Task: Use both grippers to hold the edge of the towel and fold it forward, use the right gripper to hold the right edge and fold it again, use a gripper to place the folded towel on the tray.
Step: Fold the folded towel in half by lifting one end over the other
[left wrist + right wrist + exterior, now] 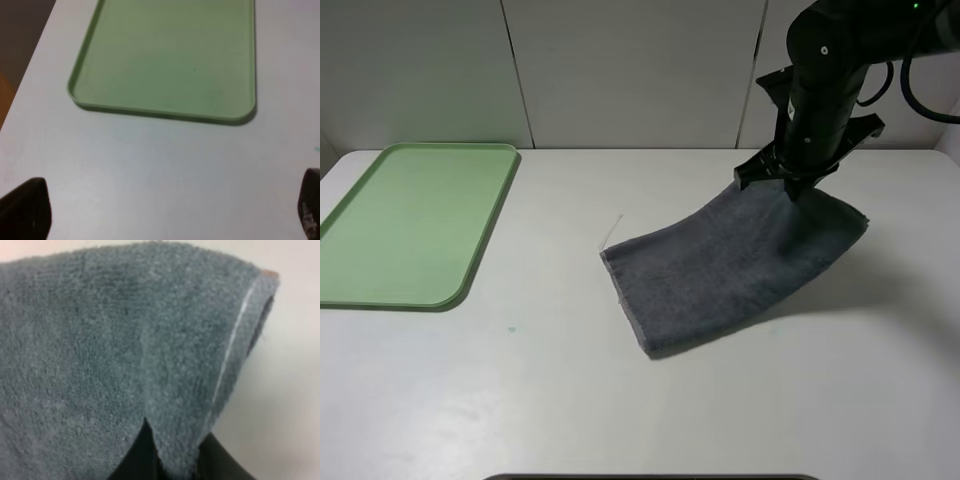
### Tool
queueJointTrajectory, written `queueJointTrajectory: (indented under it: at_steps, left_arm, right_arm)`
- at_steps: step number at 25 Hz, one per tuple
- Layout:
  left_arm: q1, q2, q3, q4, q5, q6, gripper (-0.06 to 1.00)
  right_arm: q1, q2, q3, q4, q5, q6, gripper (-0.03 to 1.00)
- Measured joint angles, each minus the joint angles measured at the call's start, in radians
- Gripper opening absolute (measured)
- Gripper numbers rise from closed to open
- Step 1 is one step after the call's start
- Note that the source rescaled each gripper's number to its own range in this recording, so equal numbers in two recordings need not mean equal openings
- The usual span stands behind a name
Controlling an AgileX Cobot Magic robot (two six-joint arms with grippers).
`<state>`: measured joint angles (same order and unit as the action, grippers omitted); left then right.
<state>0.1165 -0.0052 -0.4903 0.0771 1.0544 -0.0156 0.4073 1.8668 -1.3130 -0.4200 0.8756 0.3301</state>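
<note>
The dark grey towel (720, 270) lies folded on the white table, its left part flat and its right edge lifted off the surface. My right gripper (790, 185) is shut on that raised right edge and holds it up. In the right wrist view the grey terry cloth (115, 355) fills the frame, pinched between the black fingers (220, 462), with a trace of orange at one corner. The pale green tray (415, 220) lies at the far left with nothing on it. My left gripper (165, 210) is open above bare table beside the tray's rim (165, 114); its arm is out of the exterior view.
The white table (520, 400) stretches between towel and tray. A white panelled wall (620, 70) stands behind the table. A dark strip (650, 477) shows at the front edge. A small teal speck (511, 329) marks the tabletop.
</note>
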Motion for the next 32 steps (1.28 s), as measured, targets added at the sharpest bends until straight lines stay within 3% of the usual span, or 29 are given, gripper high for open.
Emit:
queueJointTrajectory:
  at_steps: [7,13,17,25,32]
  left_arm:
    - [0.0,0.0,0.0,0.0,0.0,0.0,1.0]
    - [0.0,0.0,0.0,0.0,0.0,0.0,1.0]
    - [0.0,0.0,0.0,0.0,0.0,0.0,1.0]
    - [0.0,0.0,0.0,0.0,0.0,0.0,1.0]
    - [0.0,0.0,0.0,0.0,0.0,0.0,1.0]
  right_arm:
    - [-0.003,0.0,-0.012,-0.195,0.008,-0.032,0.08]
    - [-0.024,0.0,-0.015,-0.233,-0.007,-0.054,0.08]
    - [-0.023,0.0,-0.015,-0.177,-0.004,-0.072,0.08]
    - [-0.023,0.0,-0.018,0.082,0.013,-0.191,0.08]
    - [-0.023,0.0,-0.018,0.155,0.014,-0.203,0.08]
